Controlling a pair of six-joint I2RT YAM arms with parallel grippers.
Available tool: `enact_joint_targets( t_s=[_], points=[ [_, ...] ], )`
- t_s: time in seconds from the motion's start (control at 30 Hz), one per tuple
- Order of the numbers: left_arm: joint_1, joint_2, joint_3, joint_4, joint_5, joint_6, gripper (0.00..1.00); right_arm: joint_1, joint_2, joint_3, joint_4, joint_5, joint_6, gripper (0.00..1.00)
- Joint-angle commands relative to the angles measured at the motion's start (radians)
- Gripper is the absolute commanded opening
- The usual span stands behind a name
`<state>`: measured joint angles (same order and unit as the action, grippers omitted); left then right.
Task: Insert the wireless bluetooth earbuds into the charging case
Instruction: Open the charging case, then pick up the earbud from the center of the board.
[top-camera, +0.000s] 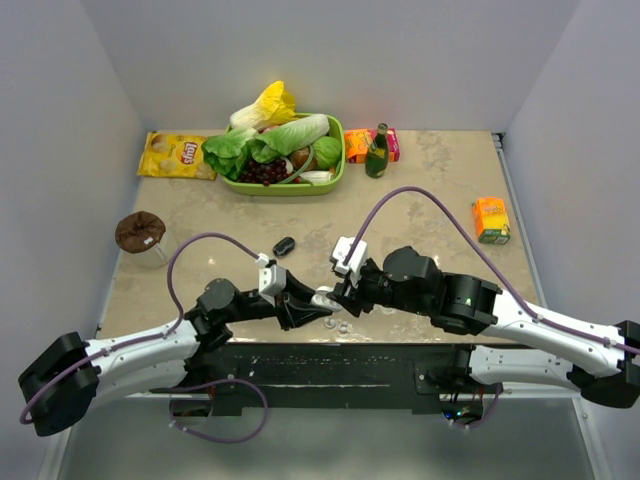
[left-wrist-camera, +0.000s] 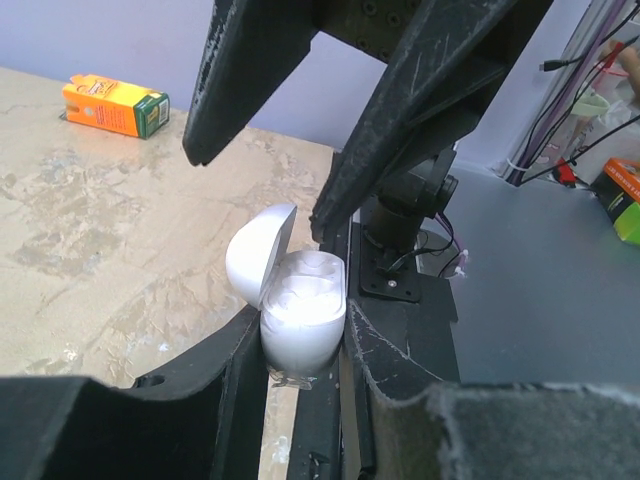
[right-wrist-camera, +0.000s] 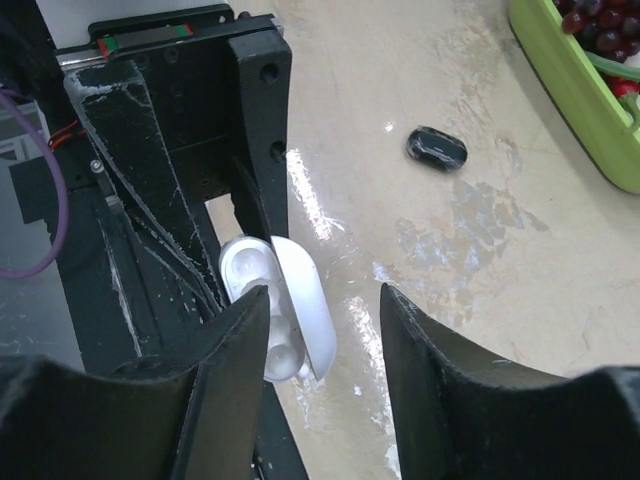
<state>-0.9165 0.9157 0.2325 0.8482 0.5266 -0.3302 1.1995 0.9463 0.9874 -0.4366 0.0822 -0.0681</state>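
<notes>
Left gripper (left-wrist-camera: 303, 345) is clamped on the white charging case (left-wrist-camera: 302, 318), one finger on each side of the lower shell, holding it well above the table (top-camera: 440, 170) near the middle of the near edge. Case lid (left-wrist-camera: 257, 255) is flipped open, hinged to one side; inside looks white and glossy, can't tell if a bud is seated. Right gripper (right-wrist-camera: 328, 310) is right up against the case from the opposite side, fingers spread apart with nothing pinched; bare table shows through the gap and the open lid sits beside one finger (right-wrist-camera: 238, 365). Two small whitish earbuds (top-camera: 338, 324) lie on the table just below the two grippers, close to the near edge; black buds not made out. Black case (right-wrist-camera: 437, 148) lies closed on the table, farther in from the near edge and apart from both arms. Green basket (top-camera: 335, 178) of lettuce and grapes is at the far edge, chip bag (top-camera: 175, 155) toward the far left corner, green bottle (top-camera: 377, 152) just right of the basket, orange juice box (top-camera: 491, 220) by the right edge.
</notes>
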Motion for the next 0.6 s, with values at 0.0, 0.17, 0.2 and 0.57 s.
enact_joint_targets(
  t_s=[0.0,0.17,0.2,0.57],
  points=[
    [0.004,-0.026,-0.016,0.072,-0.022,0.002,0.00,0.002,-0.032,0.053,0.061,0.077,0.031,0.52],
    [0.004,-0.098,-0.071,0.101,-0.115,-0.004,0.00,0.000,-0.174,-0.042,0.169,0.345,0.140,0.73],
    [0.004,-0.139,-0.091,0.103,-0.131,-0.001,0.00,-0.003,-0.216,-0.061,0.189,0.394,0.160,0.75],
    [0.004,-0.376,-0.214,0.103,-0.292,-0.023,0.00,-0.032,-0.054,-0.266,0.171,0.358,0.456,0.63]
  ],
)
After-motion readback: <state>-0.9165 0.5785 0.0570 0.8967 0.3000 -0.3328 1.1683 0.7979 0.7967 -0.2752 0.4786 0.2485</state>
